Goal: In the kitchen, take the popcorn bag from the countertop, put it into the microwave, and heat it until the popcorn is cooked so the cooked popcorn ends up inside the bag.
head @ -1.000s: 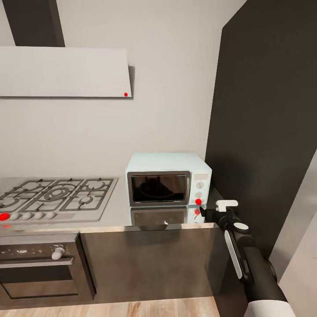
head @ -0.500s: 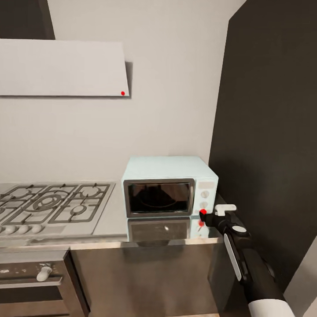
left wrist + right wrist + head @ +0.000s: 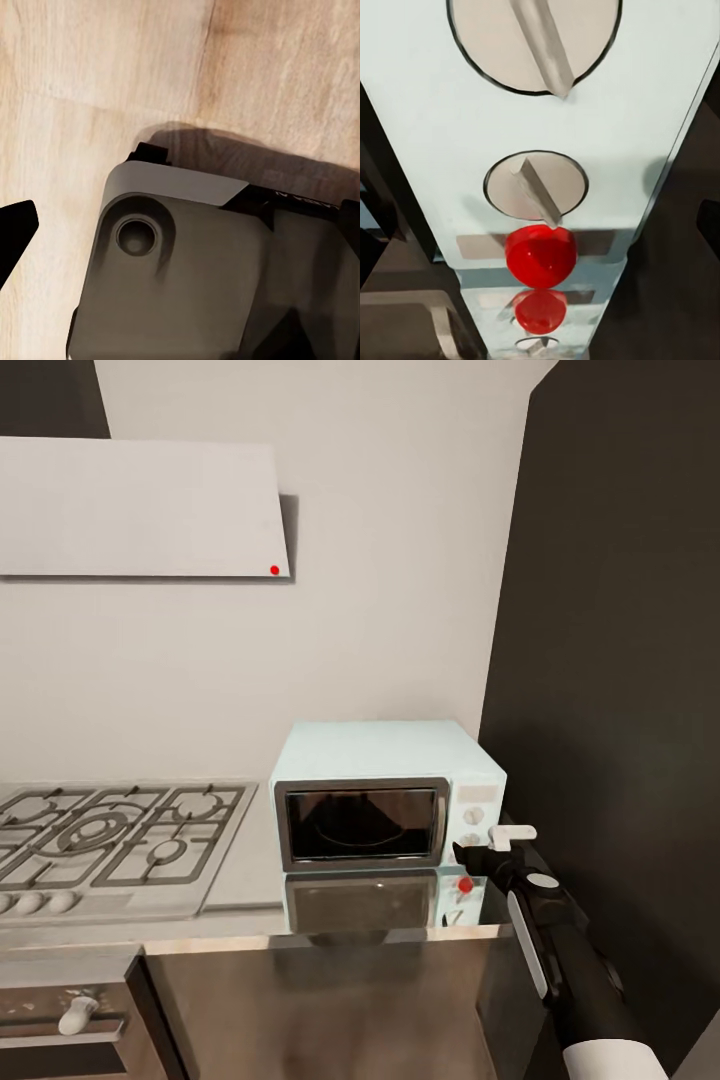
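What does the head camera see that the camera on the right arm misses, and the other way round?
The head view takes in the whole scene: the mint microwave with its dark glass door, the gas hob, the white hood and the right arm reaching toward the microwave's panel. The right wrist view gives a close-up, showing the ridges on the two knobs and a mirror image of the red light below it. Both show the white panel's knobs and the red light's reflection.
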